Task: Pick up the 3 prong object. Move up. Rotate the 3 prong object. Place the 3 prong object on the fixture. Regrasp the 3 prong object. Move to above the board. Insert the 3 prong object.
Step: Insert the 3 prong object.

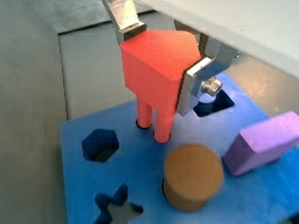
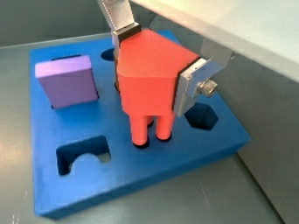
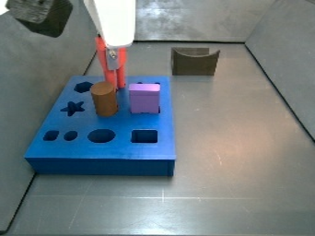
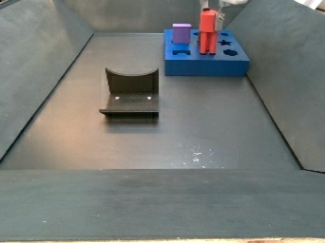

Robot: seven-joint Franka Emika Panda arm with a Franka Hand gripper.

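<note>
3 prong object (image 2: 152, 74) between claw (image 2: 158, 54) fingers

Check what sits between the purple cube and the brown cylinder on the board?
In a wrist view the pincer holds the 3 prong object over the board. Only bare blue board separates purple cube and brown cylinder.

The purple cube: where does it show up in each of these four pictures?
Wrist view: purple cube on the blue board, beside the brown cylinder.
Wrist view: cube near the board's far corner.
Side view: cube mid-board, right of the cylinder.
Side view: cube far off, on the board's left side.
Shared landmark: the red piece held in the claw, prongs down on the board.
</note>
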